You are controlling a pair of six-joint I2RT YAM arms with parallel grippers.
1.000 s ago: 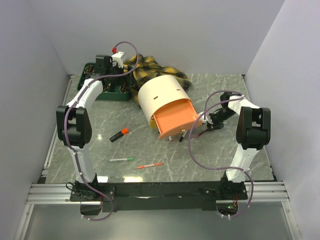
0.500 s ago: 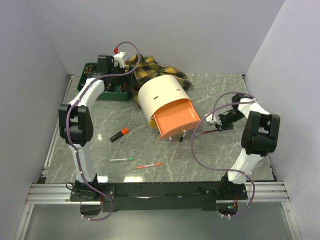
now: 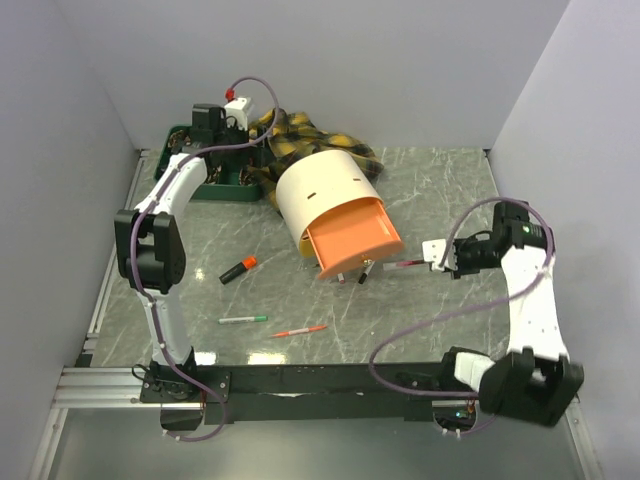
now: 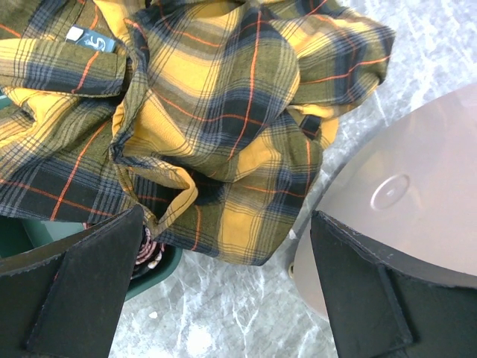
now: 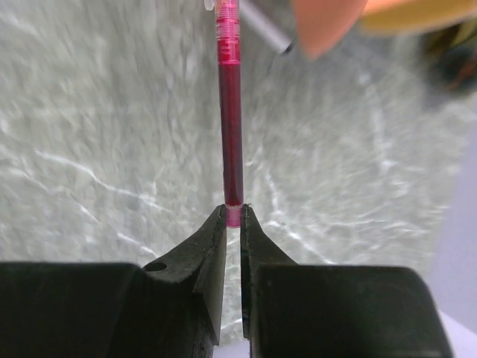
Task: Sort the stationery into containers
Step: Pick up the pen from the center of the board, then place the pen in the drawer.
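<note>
Right gripper [image 5: 232, 215]: closed almost fully, the rear end of one red pen [image 5: 229, 127] being pinched between its fingertips. The pen is held straight out ahead of the fingers above the table [image 3: 450, 190], its far end pointed at the lip of the orange tray [image 3: 352, 238]. Left gripper [image 4: 226, 224]: spread wide, nothing held, positioned over the cloth [image 4: 223, 112] beside the green tray [image 3: 235, 193]. Containers, two: one cream drum [image 3: 320, 190] laid on its side with the orange tray drawn out of it, and one green tray at the back left. Stationery loose on the table, five: one highlighter [image 3: 238, 268], one green-tipped pen [image 3: 243, 319], one orange pen [image 3: 299, 330], and one dark pen [image 3: 365, 273] and one red-tipped pen just beside the orange tray's front edge. Cloth, one, bunched between the green tray and the drum.
</note>
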